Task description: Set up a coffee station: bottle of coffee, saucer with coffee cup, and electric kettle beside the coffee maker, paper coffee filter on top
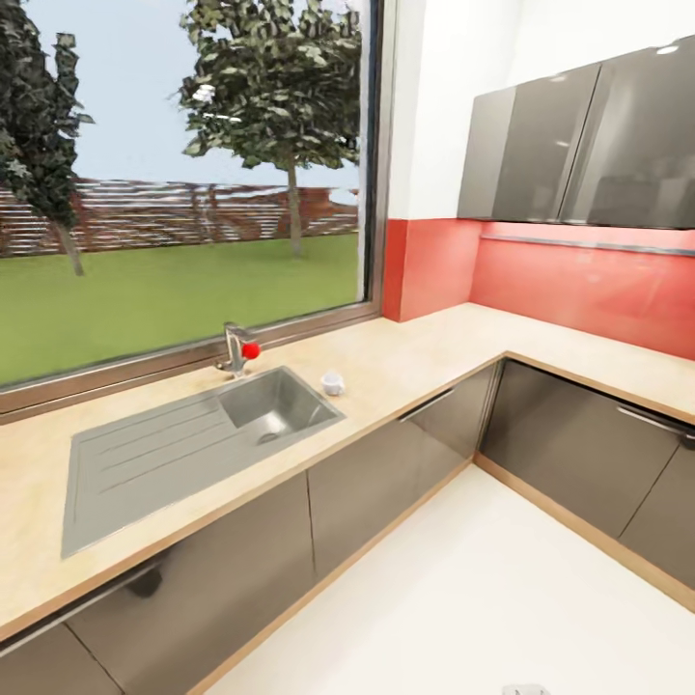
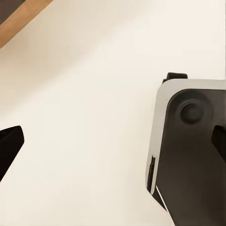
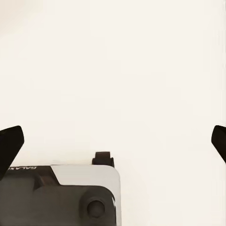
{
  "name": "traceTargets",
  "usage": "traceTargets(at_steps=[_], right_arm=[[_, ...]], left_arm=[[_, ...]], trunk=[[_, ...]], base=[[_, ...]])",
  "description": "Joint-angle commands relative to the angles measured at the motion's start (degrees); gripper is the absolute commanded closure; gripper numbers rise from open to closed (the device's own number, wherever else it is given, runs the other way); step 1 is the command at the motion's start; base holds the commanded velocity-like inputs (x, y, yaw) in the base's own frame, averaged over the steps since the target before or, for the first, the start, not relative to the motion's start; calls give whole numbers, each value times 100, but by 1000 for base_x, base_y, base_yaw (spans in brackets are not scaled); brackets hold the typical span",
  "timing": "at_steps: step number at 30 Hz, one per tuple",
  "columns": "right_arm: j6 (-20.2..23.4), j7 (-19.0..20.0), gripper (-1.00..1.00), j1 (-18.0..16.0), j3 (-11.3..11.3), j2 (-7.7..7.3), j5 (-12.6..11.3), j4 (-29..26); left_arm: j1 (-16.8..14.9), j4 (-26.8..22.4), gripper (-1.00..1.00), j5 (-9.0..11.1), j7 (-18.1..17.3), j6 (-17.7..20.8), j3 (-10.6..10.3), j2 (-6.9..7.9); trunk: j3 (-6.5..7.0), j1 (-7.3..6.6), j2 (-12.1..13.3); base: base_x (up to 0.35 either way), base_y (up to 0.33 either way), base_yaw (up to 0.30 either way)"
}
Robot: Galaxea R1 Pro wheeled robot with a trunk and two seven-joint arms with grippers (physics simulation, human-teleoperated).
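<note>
With both grippers spread wide and empty, a cup (image 1: 333,383) sits on the counter (image 1: 415,352), so the station looks unstarted.

The only lettering stands on the robot base (image 3: 56,195) in the right wrist view: small white capitals along its dark top edge, cut off by the picture's border, of which "GALA" can be made out and the rest is lost. No other text, label, brand, number or sign is legible anywhere.
</note>
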Motion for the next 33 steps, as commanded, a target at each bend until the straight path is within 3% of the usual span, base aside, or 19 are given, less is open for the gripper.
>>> traceTargets(at_steps=[1,26,33], right_arm=[[12,11,-100,-1,49,-2,-61,-6],[9,11,-100,35,49,33,-78,-8],[16,30,-100,36,49,33,-96,-8]], left_arm=[[-7,11,-100,-60,24,-26,39,1],[-7,13,-100,-60,23,-26,30,-6],[-7,13,-100,-60,23,-26,32,-5]], trunk=[[-13,6,-12],[-13,6,-12],[-13,6,-12]], base=[[290,-201,0],[289,-201,0],[284,-212,-181]])
